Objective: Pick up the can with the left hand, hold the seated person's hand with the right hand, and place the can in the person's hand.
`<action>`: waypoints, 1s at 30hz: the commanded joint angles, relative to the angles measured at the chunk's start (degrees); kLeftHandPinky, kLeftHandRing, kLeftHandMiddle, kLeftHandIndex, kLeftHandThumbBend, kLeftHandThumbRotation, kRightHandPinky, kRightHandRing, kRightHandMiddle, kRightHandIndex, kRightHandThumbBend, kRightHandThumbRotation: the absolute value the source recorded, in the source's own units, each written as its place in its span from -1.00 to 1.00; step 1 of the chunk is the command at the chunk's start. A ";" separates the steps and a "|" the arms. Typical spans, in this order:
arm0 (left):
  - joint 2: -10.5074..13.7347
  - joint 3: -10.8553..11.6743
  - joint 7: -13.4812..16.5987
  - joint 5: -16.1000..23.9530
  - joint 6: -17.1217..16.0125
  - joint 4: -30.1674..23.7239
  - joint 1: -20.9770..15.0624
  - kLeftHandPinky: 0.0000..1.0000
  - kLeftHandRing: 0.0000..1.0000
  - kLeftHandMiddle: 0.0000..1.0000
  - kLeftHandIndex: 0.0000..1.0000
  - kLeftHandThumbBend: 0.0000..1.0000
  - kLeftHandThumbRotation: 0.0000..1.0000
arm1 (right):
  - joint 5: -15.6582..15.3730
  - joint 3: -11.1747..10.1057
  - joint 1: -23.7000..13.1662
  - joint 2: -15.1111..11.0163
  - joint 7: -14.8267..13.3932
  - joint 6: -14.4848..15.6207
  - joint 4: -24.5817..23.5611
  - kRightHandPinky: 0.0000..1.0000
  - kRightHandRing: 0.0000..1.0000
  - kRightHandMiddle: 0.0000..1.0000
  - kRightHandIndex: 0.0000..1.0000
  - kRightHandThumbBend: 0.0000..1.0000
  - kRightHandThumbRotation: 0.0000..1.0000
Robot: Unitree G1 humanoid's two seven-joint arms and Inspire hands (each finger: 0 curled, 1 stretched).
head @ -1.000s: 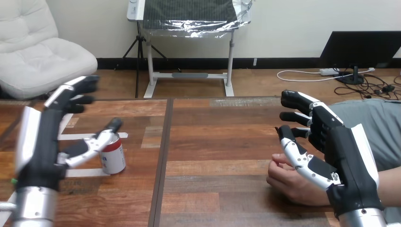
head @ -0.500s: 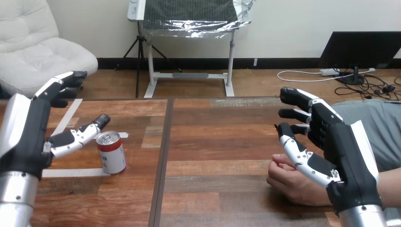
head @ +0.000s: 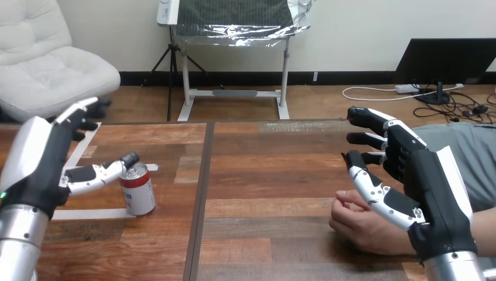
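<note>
your left hand [head: 40,170] sat near the left edge of the brown wooden plank table [head: 263,175], spread wide, fingers straight and pointing toward the far edge, thumb stretched right toward the can. it held nothing. the thumb tip lay just beside the top rim of the small red-and-white metal can with a silver lid [head: 138,190]; you could not tell whether it touched. the can stood upright on the table, left of the dark seam between the boards [head: 202,187], its base at the end of a white tape strip [head: 88,213] that ran along the wood. its label showed a red band over white, and the print was too small to read.

from the seam rightward you had a broad stretch of bare wood, open all the way to the far edge.

the person's hand [head: 360,225] rested on the table near the right side, loosely curled. your right hand [head: 424,178] hovered over and just behind it, open, fingers spread and slightly bent, thumb slanting up and to the left above the knuckles, not closed around anything.
</note>
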 commanded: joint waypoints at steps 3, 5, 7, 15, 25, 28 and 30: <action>2.94 -2.62 -0.21 1.90 0.51 3.74 -6.65 0.41 0.52 0.61 0.64 0.54 -0.35 | 0.69 -0.49 -4.11 -1.28 0.54 -0.31 -0.37 0.28 0.57 0.71 0.56 -0.35 -1.00; 3.37 -3.28 -0.56 2.52 0.74 4.58 -7.58 0.41 0.53 0.62 0.65 0.55 -0.34 | 0.80 -0.65 -4.28 -1.50 0.72 -0.56 -0.18 0.28 0.58 0.71 0.56 -0.35 -1.00; 3.81 -3.90 -0.89 3.12 1.03 5.24 -8.43 0.41 0.53 0.62 0.65 0.56 -0.33 | 0.79 -0.78 -4.41 -1.63 0.84 -0.63 -0.12 0.28 0.58 0.71 0.56 -0.35 -1.00; 5.43 -6.26 -2.46 5.01 1.82 7.66 -11.79 0.43 0.56 0.64 0.66 0.60 -0.26 | 0.83 -1.08 -4.60 -1.73 0.99 0.31 -0.61 0.27 0.57 0.70 0.53 -0.33 -1.00; 7.07 -9.39 -4.19 6.71 1.63 11.80 -16.74 0.50 0.63 0.67 0.67 0.64 -0.20 | 1.09 -1.03 -4.80 -2.35 1.07 0.65 -0.80 0.26 0.57 0.70 0.52 -0.31 -1.00; 7.32 -10.13 -4.47 6.99 1.61 12.67 -17.93 0.52 0.64 0.67 0.67 0.65 -0.19 | 1.13 -1.00 -4.86 -2.55 1.12 0.82 -0.86 0.26 0.57 0.70 0.52 -0.31 -1.00; 7.56 -11.08 -5.06 7.39 2.27 13.36 -19.31 0.54 0.66 0.68 0.67 0.66 -0.17 | 1.00 -1.03 -4.90 -2.78 1.20 1.08 -0.94 0.25 0.56 0.70 0.51 -0.30 -1.00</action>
